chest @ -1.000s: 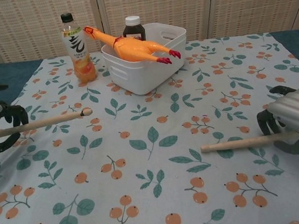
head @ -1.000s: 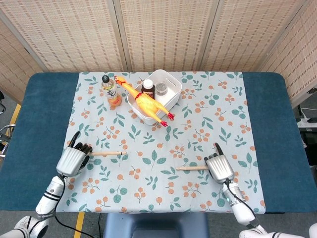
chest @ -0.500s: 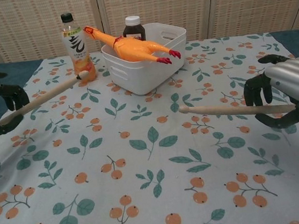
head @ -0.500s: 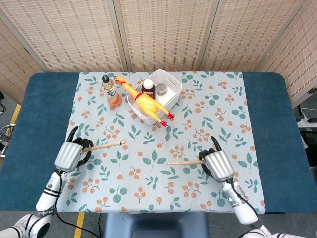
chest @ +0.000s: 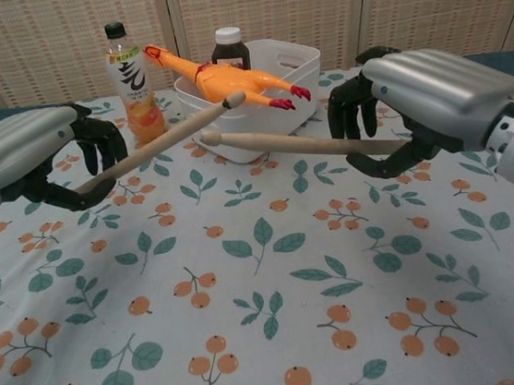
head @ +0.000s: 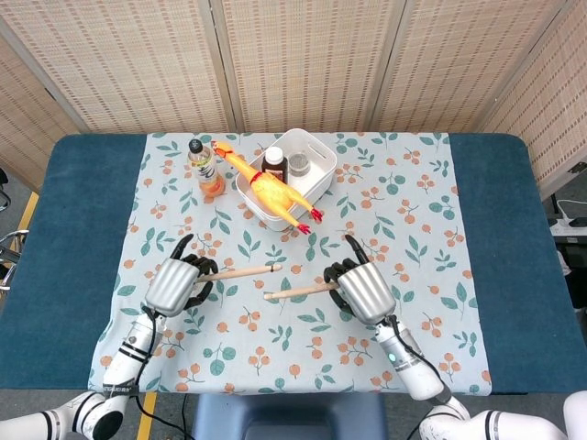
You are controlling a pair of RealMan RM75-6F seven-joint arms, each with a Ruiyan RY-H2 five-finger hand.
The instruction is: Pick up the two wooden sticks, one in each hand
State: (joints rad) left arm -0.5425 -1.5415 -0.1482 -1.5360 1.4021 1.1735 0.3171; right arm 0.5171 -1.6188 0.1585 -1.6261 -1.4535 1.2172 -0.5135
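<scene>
With one stick (chest: 154, 142) held in the left hand (head: 172, 284) and the other stick (chest: 302, 142) in the right hand (head: 363, 290), both clear of the counter (head: 83, 229), grips should be kept firm and the tips, near each other at 12 o'clock, kept apart.

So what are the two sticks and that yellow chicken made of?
The two sticks, the left stick and the right stick, look like pale, unpainted wood: tan, matte, with rounded tips. The chicken lying on the white basket looks like rubber or soft plastic, smooth and slightly shiny, though the pictures can't confirm it.
</scene>
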